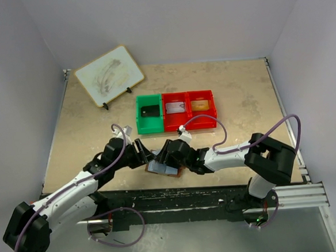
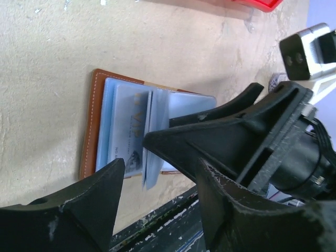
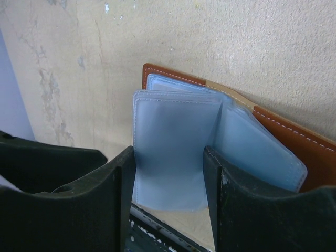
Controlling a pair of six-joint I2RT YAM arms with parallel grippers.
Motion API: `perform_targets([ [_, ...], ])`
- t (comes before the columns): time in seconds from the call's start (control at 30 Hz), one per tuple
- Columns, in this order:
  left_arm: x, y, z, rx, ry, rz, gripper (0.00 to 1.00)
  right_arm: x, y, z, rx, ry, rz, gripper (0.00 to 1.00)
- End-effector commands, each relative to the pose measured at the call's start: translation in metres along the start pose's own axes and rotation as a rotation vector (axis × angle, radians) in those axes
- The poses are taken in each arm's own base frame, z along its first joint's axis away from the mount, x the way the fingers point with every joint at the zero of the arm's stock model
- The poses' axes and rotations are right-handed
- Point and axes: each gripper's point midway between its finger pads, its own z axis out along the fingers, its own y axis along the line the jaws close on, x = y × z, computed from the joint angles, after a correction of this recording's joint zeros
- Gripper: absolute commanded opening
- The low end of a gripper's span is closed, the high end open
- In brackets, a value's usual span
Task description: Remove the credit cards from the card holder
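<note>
The card holder [image 1: 163, 169] is being shown lying open on the bench [image 1: 241, 98], close to its near edge, between the two arms. Its brown leather cover is being pressed flat against the surface, stitched border outward, and its pale blue sleeves [image 3: 173, 131] are being fanned above it. A printed card [image 2: 131, 131] is being seen through one sleeve in the left wrist view, and one leaf is being held up on edge beside it, with a finger of the right gripper [image 3: 168, 155] touching it.

The right gripper is being kept partly apart directly over the holder. A blue sleeve is being framed in the gap between its jaws, its edges meeting their inner faces; whether it is being pinched cannot be told.

The left gripper [image 2: 160, 168] is being held just beside the right one, over the far left part of the holder, with its jaws standing apart and nothing being gripped between them.

Farther back, a green bin [image 1: 140, 125] and two joined red bins [image 1: 191, 124] are being shown side by side, each with a flat item inside. A pale board [image 1: 109, 75] is being propped on a stand at the far left.
</note>
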Motion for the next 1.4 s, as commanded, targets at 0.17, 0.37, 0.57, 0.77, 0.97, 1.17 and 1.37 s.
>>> perform_targets([
  [0.17,0.004,0.001,0.013,0.048,-0.030,-0.065,0.46,0.017,-0.032,0.001,0.088,0.061,-0.024,0.55],
  [0.37,0.015,-0.008,0.011,0.126,-0.014,-0.087,0.39,0.018,-0.030,0.002,0.085,0.066,-0.029,0.55],
  [0.57,0.025,0.002,0.017,0.098,0.027,-0.072,0.35,0.015,-0.029,0.000,0.081,0.058,-0.025,0.55],
  [0.77,0.028,0.006,0.018,0.091,0.020,-0.067,0.32,0.013,-0.026,0.000,0.073,0.050,-0.024,0.55],
  [0.97,0.028,0.020,0.009,0.040,-0.014,-0.076,0.43,0.011,-0.027,0.001,0.081,0.042,-0.021,0.56],
  [1.17,0.025,0.027,0.002,-0.001,-0.036,-0.067,0.40,0.011,-0.028,0.001,0.083,0.044,-0.021,0.56],
  [1.37,0.023,0.012,-0.003,0.064,-0.036,-0.052,0.38,0.009,-0.023,0.001,0.071,0.036,-0.018,0.56],
])
